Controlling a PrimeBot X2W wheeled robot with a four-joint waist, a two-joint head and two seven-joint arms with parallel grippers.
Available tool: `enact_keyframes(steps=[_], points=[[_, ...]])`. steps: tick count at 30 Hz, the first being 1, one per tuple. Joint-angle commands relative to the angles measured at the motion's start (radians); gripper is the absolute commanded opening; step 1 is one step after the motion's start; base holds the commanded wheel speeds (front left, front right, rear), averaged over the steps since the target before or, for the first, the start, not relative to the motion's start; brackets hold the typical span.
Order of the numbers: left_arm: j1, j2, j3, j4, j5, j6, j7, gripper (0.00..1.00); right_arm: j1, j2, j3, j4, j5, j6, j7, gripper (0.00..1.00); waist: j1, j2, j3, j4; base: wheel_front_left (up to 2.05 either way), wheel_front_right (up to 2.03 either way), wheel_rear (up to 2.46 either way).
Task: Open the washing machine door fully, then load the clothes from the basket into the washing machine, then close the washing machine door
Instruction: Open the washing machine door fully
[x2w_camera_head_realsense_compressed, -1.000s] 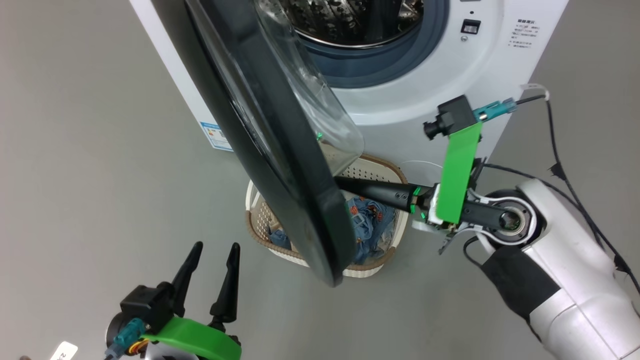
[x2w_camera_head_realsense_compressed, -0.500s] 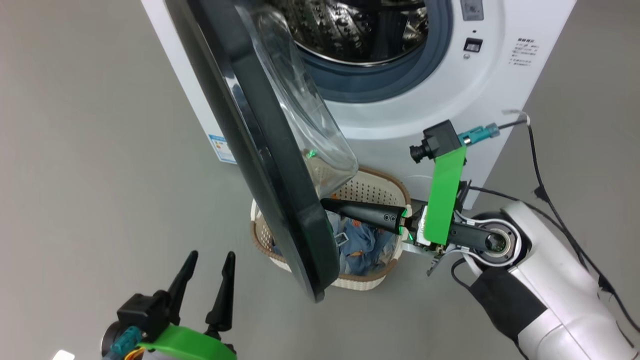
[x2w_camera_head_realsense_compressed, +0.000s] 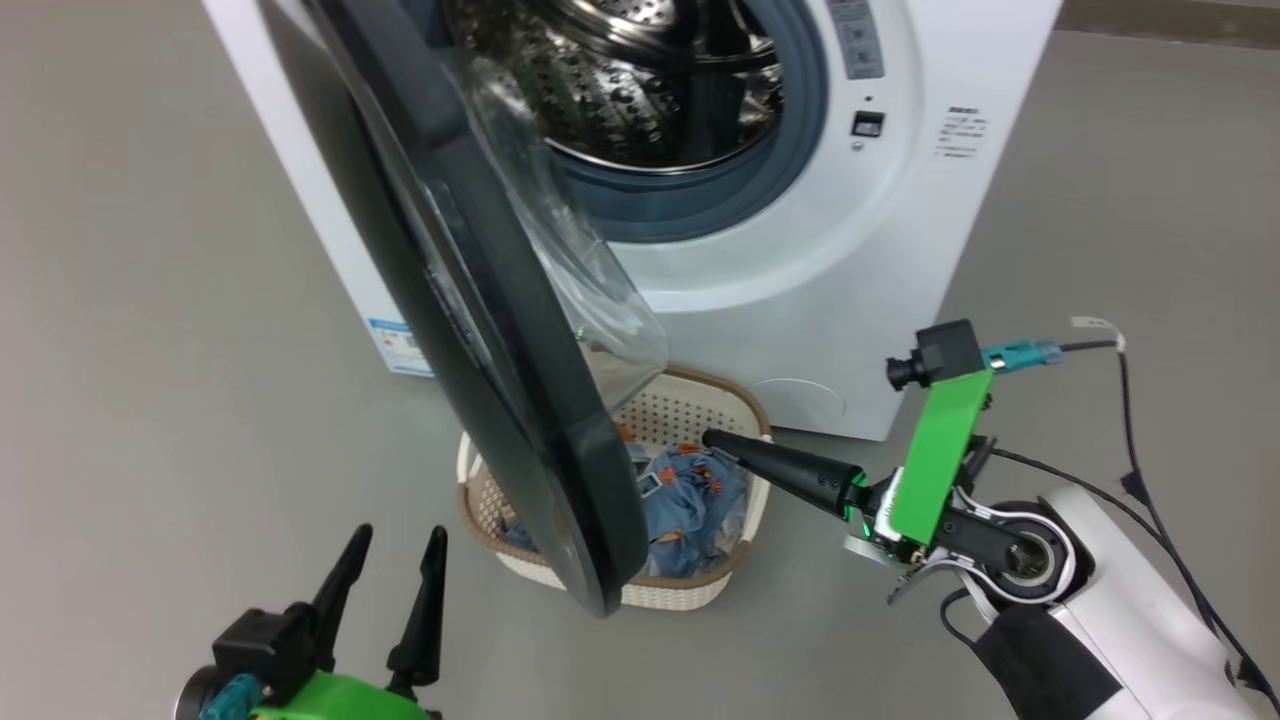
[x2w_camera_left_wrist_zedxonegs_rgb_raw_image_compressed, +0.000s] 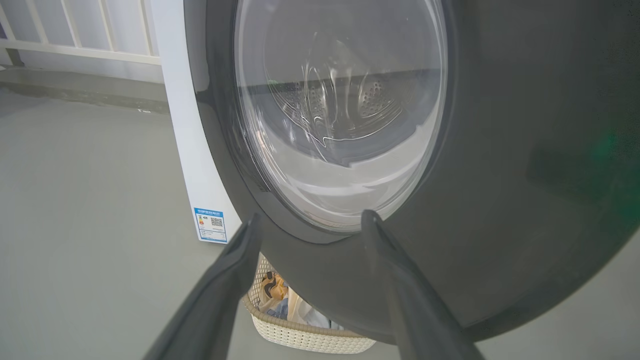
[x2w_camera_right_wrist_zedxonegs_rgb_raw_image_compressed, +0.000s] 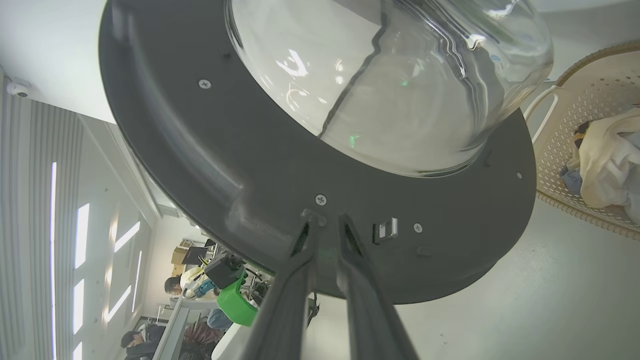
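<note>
- A second ago the right gripper (x2w_camera_head_realsense_compressed: 708, 438) had its fingertips tucked behind the rim of the washing machine door (x2w_camera_head_realsense_compressed: 470, 330). Now the tips show clear of that rim, above the basket (x2w_camera_head_realsense_compressed: 690, 415), and a strip of the clothes (x2w_camera_head_realsense_compressed: 690, 500) is visible between them and the door.
- The head camera has swung as well, so the whole scene sits differently. Measured against the basket, the door's lower edge seems to lie a little further toward the robot's left. That suggests it was nudged wider, though this is only a judgement.
- The right gripper is clenched on nothing, its two fingers pressed almost together. In its wrist view they point at the door's inner face just below a screw (x2w_camera_right_wrist_zedxonegs_rgb_raw_image_compressed: 320, 200), close to it but apparently not touching.
- The left gripper (x2w_camera_head_realsense_compressed: 398, 535) is spread wide and empty, low on the robot's left and apart from the door's outer face.
- The door is open. It stands edge-on to the head camera and overhangs the left part of the basket, but the opening step looks finished. Another push outward is probably not needed before the clothes can be lifted freely.
- The door has a wide glossy black rim, and its clear glass window (x2w_camera_right_wrist_zedxonegs_rgb_raw_image_compressed: 390, 85) bulges toward the washing machine (x2w_camera_head_realsense_compressed: 800, 300).
- It hangs from the machine's left side, leaving the steel drum (x2w_camera_head_realsense_compressed: 620, 90) and grey-blue gasket (x2w_camera_head_realsense_compressed: 700, 205) exposed.
</note>
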Motion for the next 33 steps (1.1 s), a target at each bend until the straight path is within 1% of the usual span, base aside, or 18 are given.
enact_keyframes(steps=[1,6,13,22,28,33], points=[[-0.004,0.025,0.039,-0.029,0.003,-0.002,-0.006,1.00,0.018,-0.002,-0.004,-0.039,-0.010,0.002,-0.023,1.00,0.0001,0.0000,-0.014,-0.027,0.00,0.00,0.00],[0.008,0.034,0.048,-0.034,0.001,-0.002,-0.006,1.00,0.049,-0.023,-0.020,-0.057,-0.028,0.002,-0.065,1.00,0.0001,0.0000,-0.024,-0.051,0.00,0.00,0.00],[0.026,0.042,0.084,-0.044,-0.009,-0.002,-0.006,1.00,0.108,-0.064,-0.039,-0.073,-0.062,0.002,-0.160,1.00,0.0001,0.0000,-0.035,-0.097,0.00,0.00,0.00],[0.053,0.046,0.124,-0.059,-0.010,-0.002,-0.006,1.00,0.175,-0.130,-0.056,-0.051,-0.100,0.002,-0.288,1.00,0.0001,0.0000,-0.039,-0.157,0.00,0.00,0.00],[0.065,0.044,0.145,-0.065,-0.009,-0.002,-0.006,1.00,0.214,-0.178,-0.056,-0.015,-0.156,0.002,-0.427,1.00,0.0001,0.0000,-0.040,-0.181,0.00,0.00,0.00],[0.071,0.036,0.158,-0.068,-0.004,-0.002,-0.006,1.00,0.234,-0.221,-0.030,0.031,-0.217,0.002,-0.553,1.00,0.0001,0.0000,-0.039,-0.195,0.00,0.00,0.00]])
